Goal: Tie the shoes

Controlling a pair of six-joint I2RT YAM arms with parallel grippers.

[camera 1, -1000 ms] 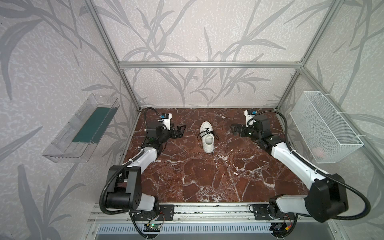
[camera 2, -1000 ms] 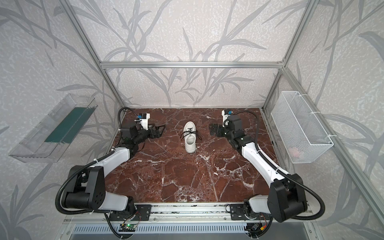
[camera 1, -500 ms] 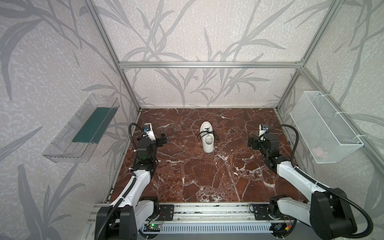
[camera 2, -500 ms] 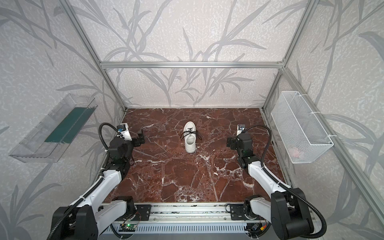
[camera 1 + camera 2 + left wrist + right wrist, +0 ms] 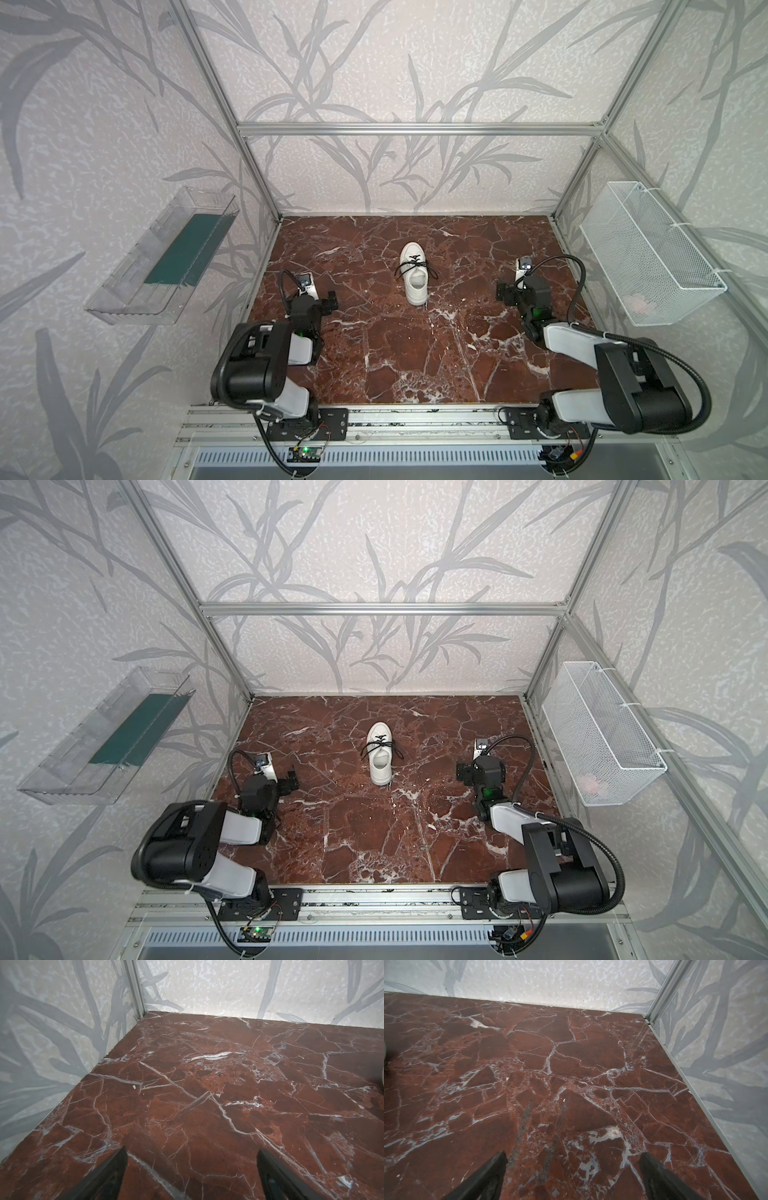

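Left gripper (image 5: 191,1169) and right gripper (image 5: 573,1169), jaws spread and empty, flank the white sneaker (image 5: 413,274) standing mid-table (toe toward the far wall). Bare marble table (image 5: 415,353) lies between them. Only the top views show the clear tray (image 5: 160,257) and wire basket (image 5: 648,253).

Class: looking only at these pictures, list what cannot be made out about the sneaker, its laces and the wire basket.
- Sneaker laces: too small in both top views to tell whether knotted.
- Sneaker in wrist views: cut off by the frame edge; only a pale sliver shows.
- Wire basket contents: a pinkish blur behind mesh, unidentifiable.
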